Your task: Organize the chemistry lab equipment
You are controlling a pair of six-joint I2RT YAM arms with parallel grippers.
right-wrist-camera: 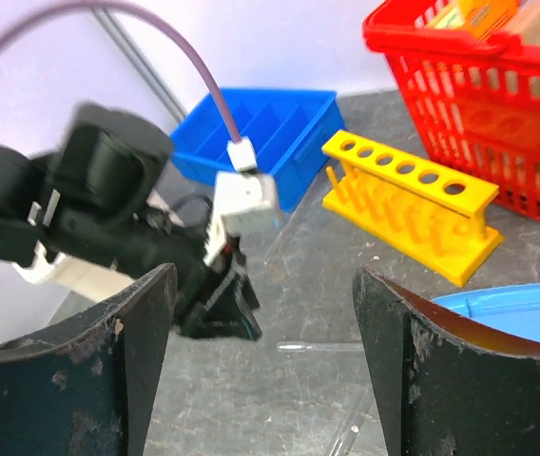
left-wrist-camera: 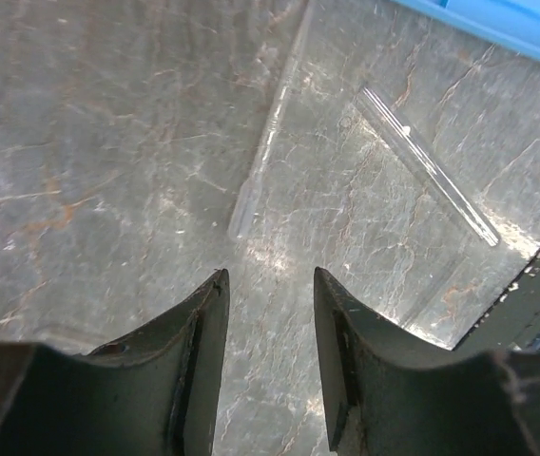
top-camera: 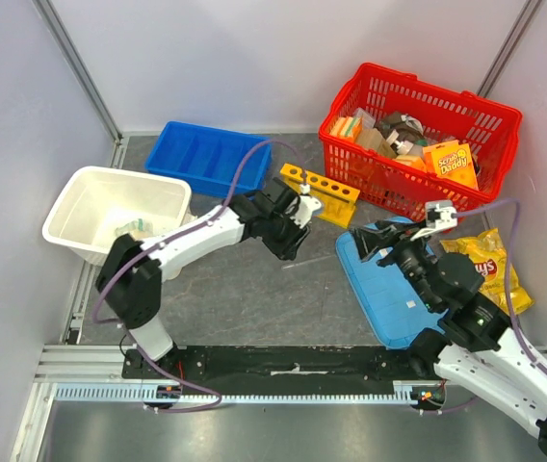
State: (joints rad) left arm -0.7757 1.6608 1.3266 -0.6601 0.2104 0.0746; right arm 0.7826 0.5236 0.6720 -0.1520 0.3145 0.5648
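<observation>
The yellow test-tube rack (top-camera: 319,192) stands upright in front of the red basket; it also shows in the right wrist view (right-wrist-camera: 408,204). Two thin clear tubes lie on the grey table, a slim one (left-wrist-camera: 265,142) and a wider one (left-wrist-camera: 429,166). My left gripper (top-camera: 288,241) is open and empty well above the table, short of both tubes (left-wrist-camera: 270,275). A slim tube (right-wrist-camera: 322,348) lies beside the left gripper (right-wrist-camera: 221,302). My right gripper (top-camera: 375,243) is open and empty over the blue lid (top-camera: 389,298). A small clear bag (top-camera: 134,228) lies in the white bin (top-camera: 91,188).
A blue divided tray (top-camera: 201,154) sits at the back left. The red basket (top-camera: 466,111) with sponge packs and boxes is at the back right. A yellow chip bag (top-camera: 490,265) lies right of the blue lid. Grey walls close in the sides.
</observation>
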